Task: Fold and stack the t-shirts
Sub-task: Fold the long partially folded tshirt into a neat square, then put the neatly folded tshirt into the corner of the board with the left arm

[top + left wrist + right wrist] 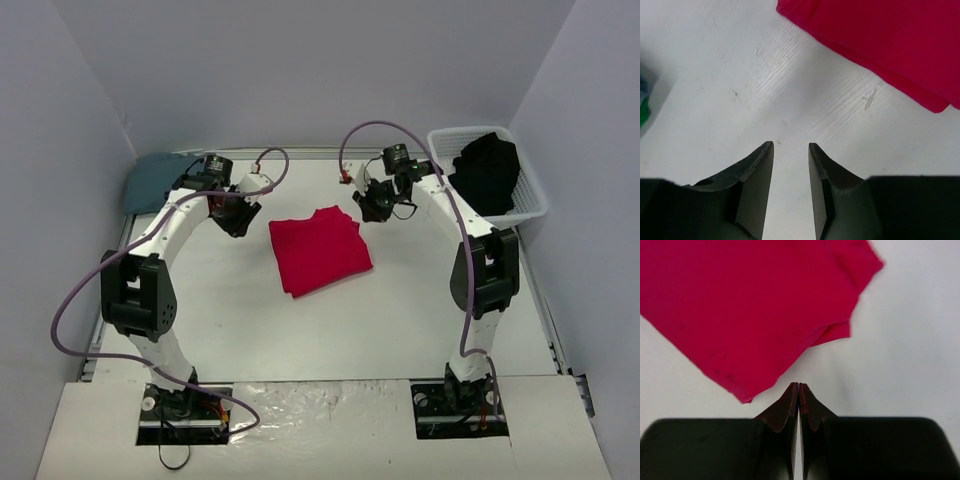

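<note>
The counter's (320, 340) near half lies bare between the arms. A folded red shirt (318, 250) fills the middle; a blue-grey shirt (155, 180) takes the far left corner, a white basket (530, 213) the far right corner.

Matt red cloth shirt (318, 250) on a smooth, scuffed white table (400, 300).

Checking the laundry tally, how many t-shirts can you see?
3. A red shirt folded in the middle, a blue-grey shirt at the far left corner, a black shirt in the white basket far right. Others may hide beneath it.
</note>
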Action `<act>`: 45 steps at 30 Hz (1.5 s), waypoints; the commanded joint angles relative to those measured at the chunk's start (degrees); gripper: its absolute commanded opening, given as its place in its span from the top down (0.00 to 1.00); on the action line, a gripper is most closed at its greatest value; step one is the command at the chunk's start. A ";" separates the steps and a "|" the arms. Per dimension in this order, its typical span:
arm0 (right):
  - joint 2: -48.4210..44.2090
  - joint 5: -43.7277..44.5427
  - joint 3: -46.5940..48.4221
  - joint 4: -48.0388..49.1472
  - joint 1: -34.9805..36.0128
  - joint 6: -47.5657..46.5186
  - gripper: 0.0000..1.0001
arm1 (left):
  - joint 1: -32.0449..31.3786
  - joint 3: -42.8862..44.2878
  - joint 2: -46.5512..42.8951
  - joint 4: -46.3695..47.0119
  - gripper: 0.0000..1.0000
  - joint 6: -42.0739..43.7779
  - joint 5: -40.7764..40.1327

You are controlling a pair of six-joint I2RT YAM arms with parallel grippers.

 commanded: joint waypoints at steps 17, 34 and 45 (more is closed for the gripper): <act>4.04 5.49 -14.83 -4.43 5.53 1.64 1.00 | 3.70 -9.85 -14.41 -0.79 0.67 -2.22 -5.05; 0.01 7.42 -2.62 -20.58 10.27 5.33 1.00 | 4.05 -12.58 -18.20 -0.17 0.66 -2.13 -3.55; 2.11 7.25 3.01 -21.65 14.06 5.51 1.00 | 4.05 -12.66 -17.14 0.62 0.66 -2.83 -2.32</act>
